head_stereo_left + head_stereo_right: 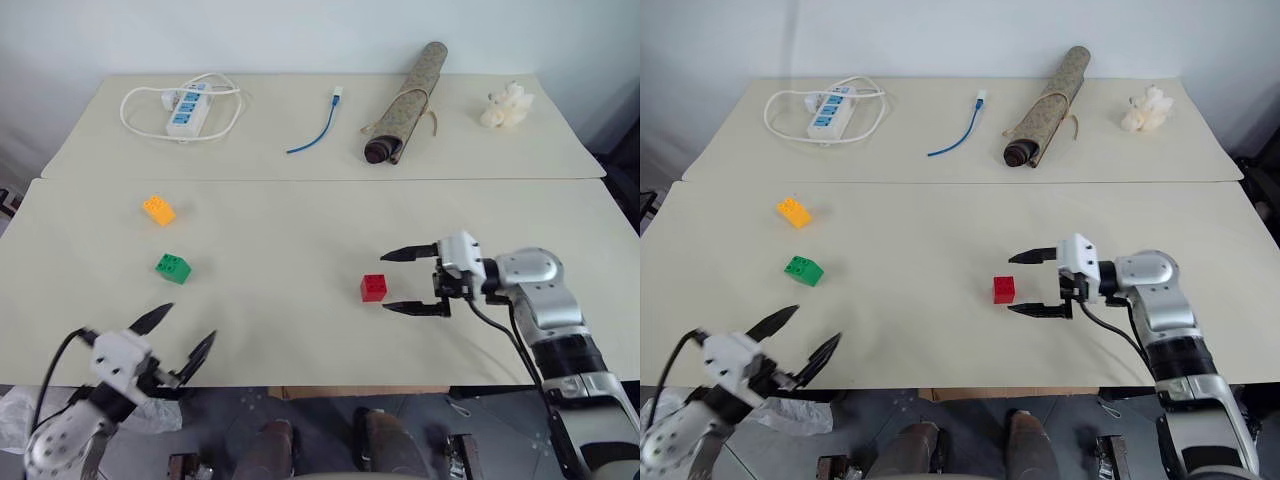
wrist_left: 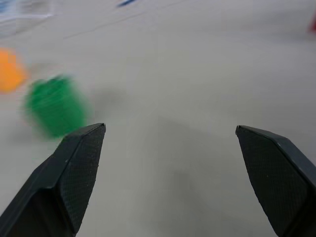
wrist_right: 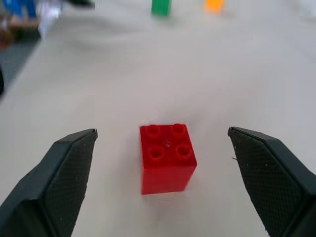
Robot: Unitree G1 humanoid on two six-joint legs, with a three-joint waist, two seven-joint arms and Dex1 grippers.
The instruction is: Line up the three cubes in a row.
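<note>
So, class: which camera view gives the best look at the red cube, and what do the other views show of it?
The right wrist view: the red cube sits close and sharp between the open right end effector fingers, its four studs visible. Both eye views show it small on the table, just left of that end effector. The left wrist view catches a red sliver at its edge.

Beige table point(image 1: 300, 330), red cube point(image 1: 374, 287), green cube point(image 1: 173, 267), orange-yellow cube point(image 1: 158, 209), power strip point(image 1: 187, 108), rolled mat point(image 1: 405, 102)

You see two silver-grey metal arms, each ending in a white wrist block with a black cable looped alongside; the left gripper point(image 1: 172, 330) and right gripper point(image 1: 404, 281) both carry tapered, textured black fingers.
</note>
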